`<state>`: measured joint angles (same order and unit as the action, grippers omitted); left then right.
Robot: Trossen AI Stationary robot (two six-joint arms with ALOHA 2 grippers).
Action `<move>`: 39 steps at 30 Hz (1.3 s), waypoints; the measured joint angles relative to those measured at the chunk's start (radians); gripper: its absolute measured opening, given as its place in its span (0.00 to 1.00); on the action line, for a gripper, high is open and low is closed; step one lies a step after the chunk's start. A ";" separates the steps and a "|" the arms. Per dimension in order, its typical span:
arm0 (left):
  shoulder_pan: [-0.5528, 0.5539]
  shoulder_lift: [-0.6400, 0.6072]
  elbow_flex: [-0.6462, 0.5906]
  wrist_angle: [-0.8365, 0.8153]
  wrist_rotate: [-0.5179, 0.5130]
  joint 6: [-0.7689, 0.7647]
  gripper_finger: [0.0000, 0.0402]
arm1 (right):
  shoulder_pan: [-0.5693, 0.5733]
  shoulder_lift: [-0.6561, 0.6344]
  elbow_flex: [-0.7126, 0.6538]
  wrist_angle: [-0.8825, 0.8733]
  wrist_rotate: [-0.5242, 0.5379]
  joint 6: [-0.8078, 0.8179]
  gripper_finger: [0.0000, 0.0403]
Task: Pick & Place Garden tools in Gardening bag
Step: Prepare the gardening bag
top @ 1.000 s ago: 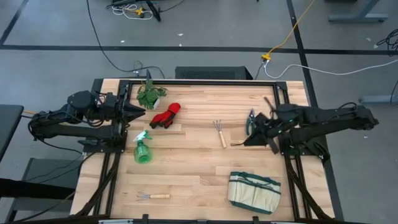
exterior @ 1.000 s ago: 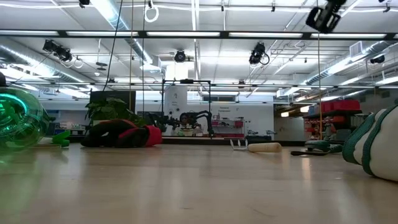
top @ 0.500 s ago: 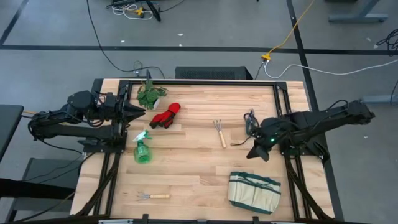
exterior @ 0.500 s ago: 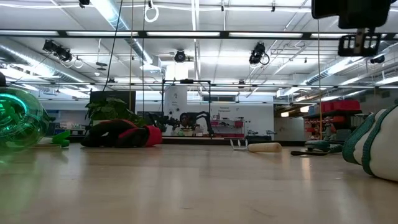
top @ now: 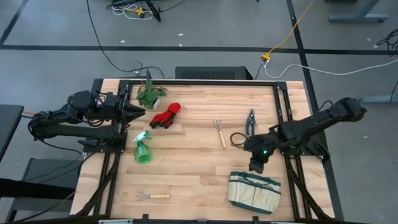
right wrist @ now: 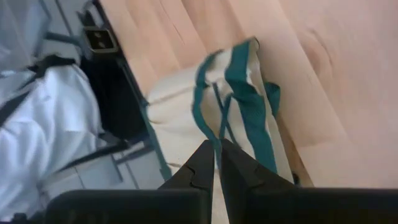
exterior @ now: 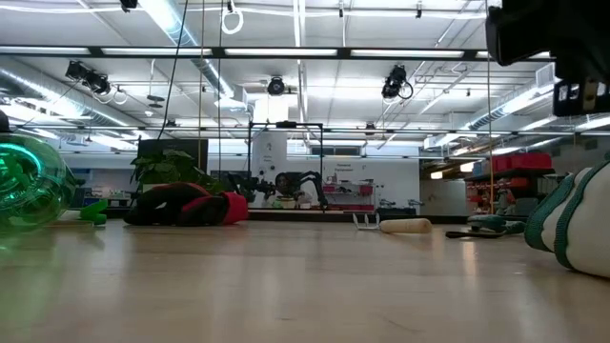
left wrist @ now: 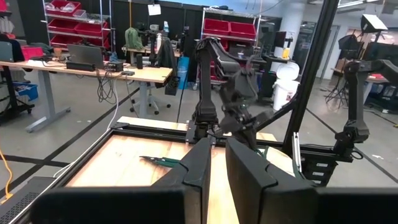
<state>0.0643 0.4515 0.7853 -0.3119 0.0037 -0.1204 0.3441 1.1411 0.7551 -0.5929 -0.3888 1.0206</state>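
right pincer (top: 255,164) is held nearly closed and empty, just above the gardening bag (top: 253,192) at the tabletop's near right — pruning shears (top: 250,122) lie behind it, long axis front-to-back.

2 hand forks (top: 219,133), 1 spray bottle (top: 143,149), 1 shears (top: 250,120), 1 bag (top: 254,191).

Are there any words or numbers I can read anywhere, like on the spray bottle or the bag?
None can be read.
The spray bottle: no label shows.
The gardening bag: plain canvas with green trim, no writing visible.
The red gloves: no print visible.
Signs and bins in the room beyond the table: too small and blurred to read.
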 joint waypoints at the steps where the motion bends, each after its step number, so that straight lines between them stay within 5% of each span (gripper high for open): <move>1: 0.000 0.000 0.000 0.000 0.000 0.000 0.14 | 0.007 0.014 0.000 0.006 -0.012 0.000 0.07; 22: 0.000 0.000 0.000 0.000 0.001 0.000 0.14 | 0.082 0.201 0.000 0.041 -0.012 0.127 0.08; 39: 0.000 0.000 0.000 0.000 0.001 0.000 0.14 | 0.096 0.232 0.000 0.093 -0.021 0.142 0.37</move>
<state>0.0643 0.4515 0.7853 -0.3115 0.0048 -0.1200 0.4404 1.3735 0.7551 -0.5001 -0.4096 1.1628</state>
